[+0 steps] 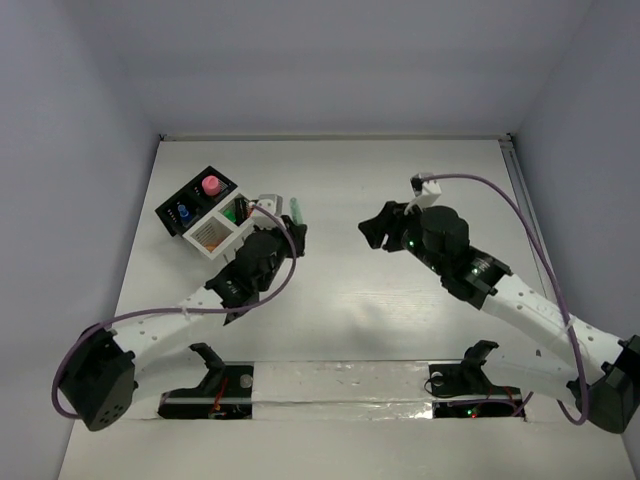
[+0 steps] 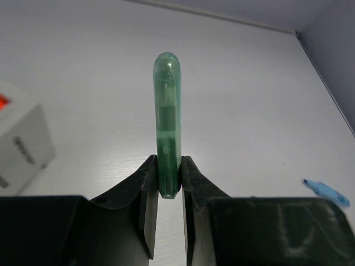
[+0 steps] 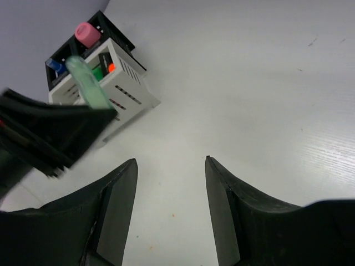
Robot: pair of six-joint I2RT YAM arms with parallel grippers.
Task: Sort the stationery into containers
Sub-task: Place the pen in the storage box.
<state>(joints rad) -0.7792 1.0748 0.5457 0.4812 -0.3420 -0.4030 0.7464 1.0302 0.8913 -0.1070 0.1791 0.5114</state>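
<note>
Left wrist showed left gripper (image 2: 168, 169) pinching a translucent, round-tipped green marker (image 2: 166, 100) above the smooth white table (image 2: 266, 111); right gripper (image 3: 170, 163) gaped empty.

robot lab cell: bare white table (image 1: 350, 300), plain enclosing walls (image 1: 340, 60), left arm (image 1: 165, 325), right arm (image 1: 530, 305) bolted down.

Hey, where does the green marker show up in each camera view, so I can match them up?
Top external: green marker is upper left of centre, just right of the white box.
Left wrist: marker is at centre, upright, clamped in the left gripper.
Right wrist: marker is upper left, slanting across the box.
Shared landmark: the white box, which sits at the left edge in the left wrist view.
</note>
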